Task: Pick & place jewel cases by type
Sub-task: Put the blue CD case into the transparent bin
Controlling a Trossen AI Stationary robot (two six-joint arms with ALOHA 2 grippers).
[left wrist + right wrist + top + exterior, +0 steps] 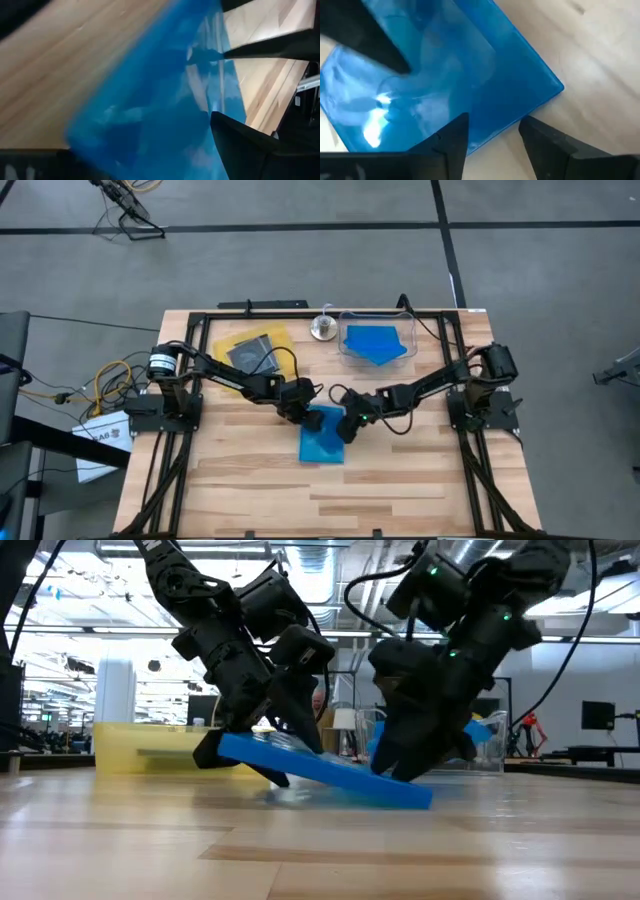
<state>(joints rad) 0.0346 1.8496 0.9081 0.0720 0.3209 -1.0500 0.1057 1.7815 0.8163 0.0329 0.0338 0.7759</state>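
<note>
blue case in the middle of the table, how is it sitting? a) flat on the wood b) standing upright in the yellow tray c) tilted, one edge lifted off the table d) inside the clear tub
c: the low view shows the blue case slanting, its edge under the left pincer raised, the far edge low on the table.

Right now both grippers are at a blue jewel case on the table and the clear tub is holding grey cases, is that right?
Not quite. In the high view the clear tub holds blue cases, not grey. Both the left gripper and right gripper are at the blue jewel case.
</note>
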